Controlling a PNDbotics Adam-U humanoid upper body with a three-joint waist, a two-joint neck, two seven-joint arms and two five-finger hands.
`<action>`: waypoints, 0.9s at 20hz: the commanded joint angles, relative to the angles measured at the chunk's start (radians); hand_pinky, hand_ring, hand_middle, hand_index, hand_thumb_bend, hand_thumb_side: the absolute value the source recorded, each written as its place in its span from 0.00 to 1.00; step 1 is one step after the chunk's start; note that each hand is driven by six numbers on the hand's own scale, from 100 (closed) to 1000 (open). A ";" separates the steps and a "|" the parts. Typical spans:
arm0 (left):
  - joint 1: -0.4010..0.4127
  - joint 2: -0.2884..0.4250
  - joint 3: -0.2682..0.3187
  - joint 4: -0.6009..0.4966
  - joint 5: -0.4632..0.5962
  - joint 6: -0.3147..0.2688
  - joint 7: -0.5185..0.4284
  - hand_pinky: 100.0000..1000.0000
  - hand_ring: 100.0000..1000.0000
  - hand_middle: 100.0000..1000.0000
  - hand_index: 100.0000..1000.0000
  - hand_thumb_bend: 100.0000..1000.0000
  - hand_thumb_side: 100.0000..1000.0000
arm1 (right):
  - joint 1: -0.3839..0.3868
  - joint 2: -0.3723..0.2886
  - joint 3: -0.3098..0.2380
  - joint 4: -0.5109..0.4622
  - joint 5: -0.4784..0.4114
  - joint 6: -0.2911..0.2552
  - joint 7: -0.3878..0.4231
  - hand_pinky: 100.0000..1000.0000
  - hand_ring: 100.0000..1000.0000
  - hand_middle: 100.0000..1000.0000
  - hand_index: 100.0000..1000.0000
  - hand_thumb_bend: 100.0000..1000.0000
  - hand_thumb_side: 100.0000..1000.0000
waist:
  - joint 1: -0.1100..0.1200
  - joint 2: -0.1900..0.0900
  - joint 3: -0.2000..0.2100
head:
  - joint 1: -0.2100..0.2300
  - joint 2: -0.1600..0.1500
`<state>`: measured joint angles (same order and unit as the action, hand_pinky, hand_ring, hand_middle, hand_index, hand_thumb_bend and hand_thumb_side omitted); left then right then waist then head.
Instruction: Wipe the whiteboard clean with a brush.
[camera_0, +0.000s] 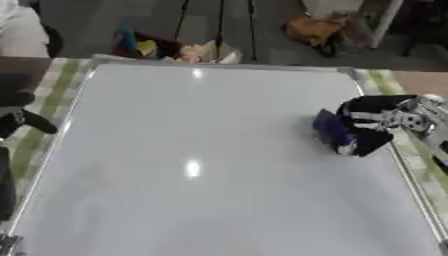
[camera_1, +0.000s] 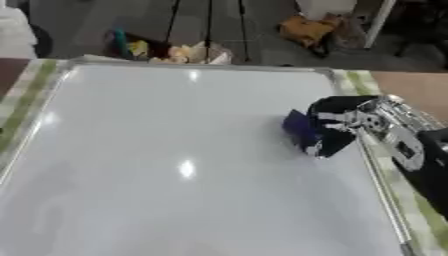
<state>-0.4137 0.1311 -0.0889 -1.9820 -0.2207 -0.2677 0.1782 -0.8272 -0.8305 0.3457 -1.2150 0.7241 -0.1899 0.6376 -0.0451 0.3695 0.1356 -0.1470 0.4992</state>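
Over at the far left edge, the left hand hangs beside the board, too dark to tell how its fingers sit. The whiteboard stretches across the middle, glossy with glare and no marks I can make out. On its right side sits the brush, a dark blue block pressed against the surface, with the right hand curled around it near the board's right rim. Best play here: keep the brush flat, sweep leftward in overlapping rows, and avoid clipping the frame.
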 joint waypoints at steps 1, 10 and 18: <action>-0.010 0.002 -0.011 -0.018 0.006 -0.002 -0.005 0.36 0.78 0.65 0.60 0.00 0.91 | -0.012 -0.019 -0.001 -0.011 0.009 -0.005 0.005 0.71 0.75 0.63 0.00 0.00 0.44 | 0.002 -0.025 -0.002 | -0.001 -0.003; -0.013 0.003 -0.013 -0.018 0.007 -0.003 -0.007 0.36 0.78 0.65 0.60 0.00 0.91 | -0.012 -0.025 0.036 -0.079 0.011 -0.014 0.048 0.72 0.76 0.64 0.00 0.00 0.41 | -0.004 -0.024 0.002 | -0.004 0.000; -0.016 0.003 -0.015 -0.018 0.008 -0.004 -0.010 0.36 0.78 0.65 0.60 0.00 0.91 | -0.018 -0.023 0.072 -0.138 0.011 -0.015 0.099 0.72 0.77 0.62 0.00 0.00 0.41 | -0.011 -0.025 0.011 | -0.007 -0.001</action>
<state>-0.4152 0.1310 -0.0948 -1.9820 -0.2191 -0.2691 0.1720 -0.8283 -0.8313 0.4158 -1.3318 0.7296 -0.2038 0.7274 -0.0588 0.3689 0.1452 -0.1514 0.4994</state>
